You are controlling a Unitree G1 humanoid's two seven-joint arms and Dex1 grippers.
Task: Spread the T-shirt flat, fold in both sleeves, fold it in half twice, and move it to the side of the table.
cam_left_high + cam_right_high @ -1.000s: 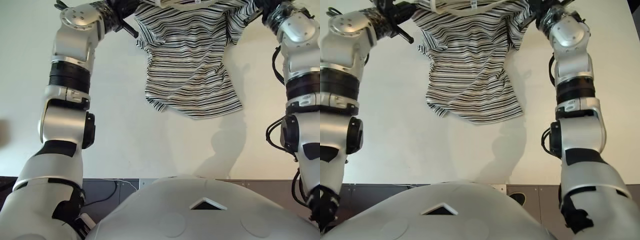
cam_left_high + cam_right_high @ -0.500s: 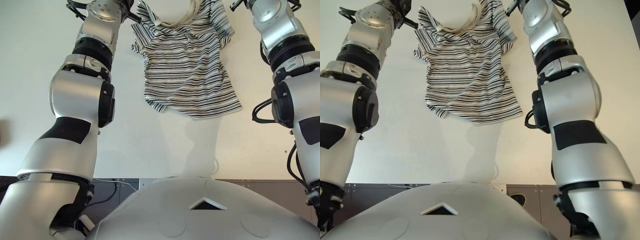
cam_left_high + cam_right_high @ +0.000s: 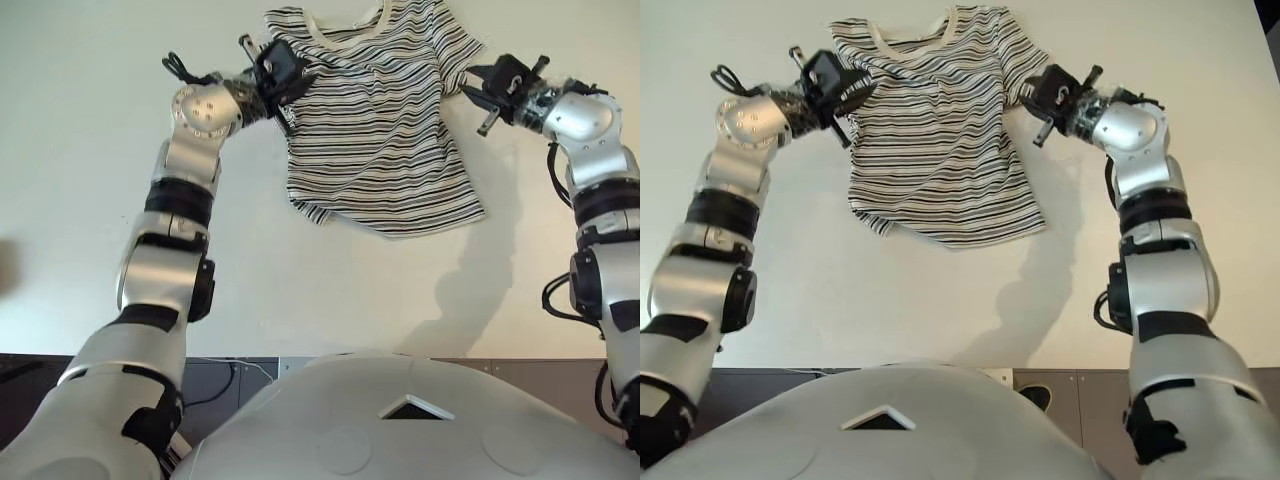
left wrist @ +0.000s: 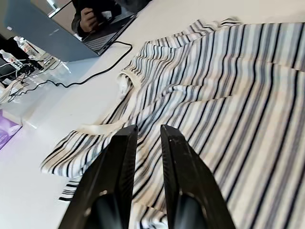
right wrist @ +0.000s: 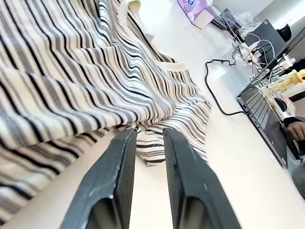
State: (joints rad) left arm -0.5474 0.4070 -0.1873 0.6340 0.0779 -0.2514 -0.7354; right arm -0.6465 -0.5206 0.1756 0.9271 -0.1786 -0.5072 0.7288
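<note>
Flanking the black-and-white striped fabric T-shirt point(image 3: 375, 130), which lies mostly flat at 12 o'clock on the white table point(image 3: 90, 170), the left claw point(image 4: 147, 131) at its 9 o'clock sleeve and the right claw point(image 5: 145, 133) at 3 o'clock hover, each slightly parted and empty, probably on their way to the hem corners.

We find bare table point(image 3: 300, 280) near us, below the hem of the T-shirt point(image 3: 380, 130), and wide bare strips to its left and right where a gripper can pass. The shirt covers the far middle, with the left gripper point(image 3: 283, 78) over its left shoulder and the right gripper point(image 3: 487, 95) just beside its right sleeve. Beyond the collar, a black cable point(image 4: 95, 71) and a laptop point(image 4: 102, 36) crowd the far side.
</note>
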